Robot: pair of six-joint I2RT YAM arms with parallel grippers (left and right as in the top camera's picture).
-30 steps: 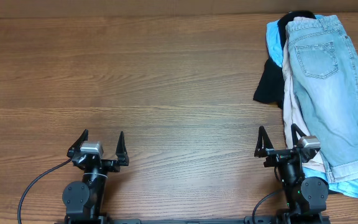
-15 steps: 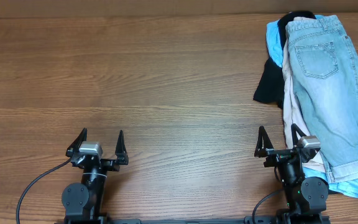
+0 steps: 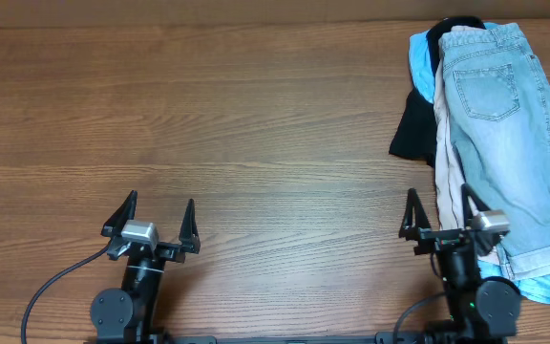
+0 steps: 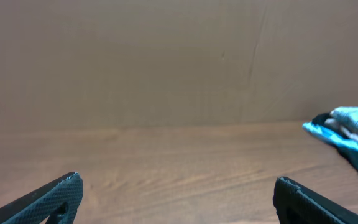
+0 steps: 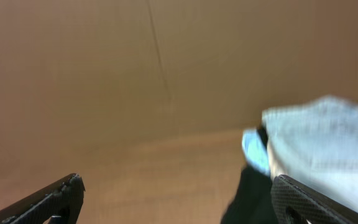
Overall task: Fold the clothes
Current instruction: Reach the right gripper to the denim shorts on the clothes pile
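Observation:
A pile of clothes lies at the table's right side. Light denim shorts (image 3: 504,134) lie on top, over a beige garment (image 3: 447,162), a light blue one (image 3: 421,67) and a black one (image 3: 413,129). My right gripper (image 3: 437,210) is open and empty just left of the pile's near end; its wrist view shows the denim (image 5: 322,137) ahead on the right, blurred. My left gripper (image 3: 158,212) is open and empty over bare wood at the front left; its wrist view shows the pile (image 4: 350,130) far off on the right.
The wooden table (image 3: 237,124) runs wide between the arms and the far edge. A brown cardboard wall (image 4: 166,62) stands behind the table. A black cable (image 3: 51,287) loops by the left arm's base.
Both arms have risen slightly, with the right gripper edging right, nearer the pile. The clothes have not moved.

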